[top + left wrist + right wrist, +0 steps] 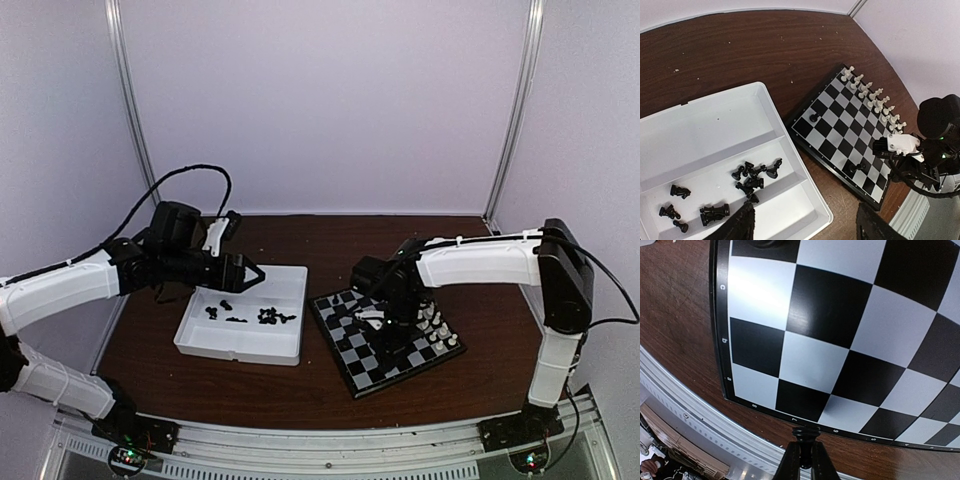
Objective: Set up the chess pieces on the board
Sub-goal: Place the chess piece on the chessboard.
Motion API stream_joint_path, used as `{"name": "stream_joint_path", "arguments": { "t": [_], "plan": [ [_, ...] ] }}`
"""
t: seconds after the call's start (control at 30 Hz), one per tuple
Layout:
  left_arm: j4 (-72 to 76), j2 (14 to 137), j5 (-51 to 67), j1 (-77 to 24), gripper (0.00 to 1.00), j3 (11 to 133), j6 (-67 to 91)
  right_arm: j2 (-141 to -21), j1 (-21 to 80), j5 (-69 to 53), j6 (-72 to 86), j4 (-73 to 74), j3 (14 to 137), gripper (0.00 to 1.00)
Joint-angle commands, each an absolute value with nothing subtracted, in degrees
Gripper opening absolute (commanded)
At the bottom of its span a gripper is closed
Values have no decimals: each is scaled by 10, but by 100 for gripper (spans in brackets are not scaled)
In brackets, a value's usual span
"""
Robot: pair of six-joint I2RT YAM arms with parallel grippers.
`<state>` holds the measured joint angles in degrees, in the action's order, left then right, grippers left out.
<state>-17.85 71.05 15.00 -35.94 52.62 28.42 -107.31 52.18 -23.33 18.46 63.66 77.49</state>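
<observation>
Holding chess pieces (747, 180), the tray (700, 130) lies beneath the parted left tool (805, 220); right tool (804, 452) clamps a piece (805, 432)

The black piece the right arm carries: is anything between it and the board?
Nothing visible. The right end effector grips the black piece at the edge of the board, whose nearby squares are bare; another black piece stands farther off.

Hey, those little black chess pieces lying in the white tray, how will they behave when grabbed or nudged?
Likely very light: each black piece is only about the size of a board square, so a nudge probably scoots it. Several lie on their sides in the tray, and their round bodies may roll. Such slim shapes could twist in a pinch.
</observation>
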Motion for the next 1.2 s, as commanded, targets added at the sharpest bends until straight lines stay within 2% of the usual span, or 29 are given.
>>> {"name": "stream_joint_path", "arguments": {
  "t": [0.0,0.4,1.17],
  "plan": [
    [-174,691,135,-356,69,518,267,-1078,529,-230,192,655,789,1],
    [-174,681,129,-356,69,508,259,-1097,537,-216,192,665,803,2],
    [-179,686,123,-356,68,512,249,-1114,538,-199,186,669,825,15]
  ]
}}
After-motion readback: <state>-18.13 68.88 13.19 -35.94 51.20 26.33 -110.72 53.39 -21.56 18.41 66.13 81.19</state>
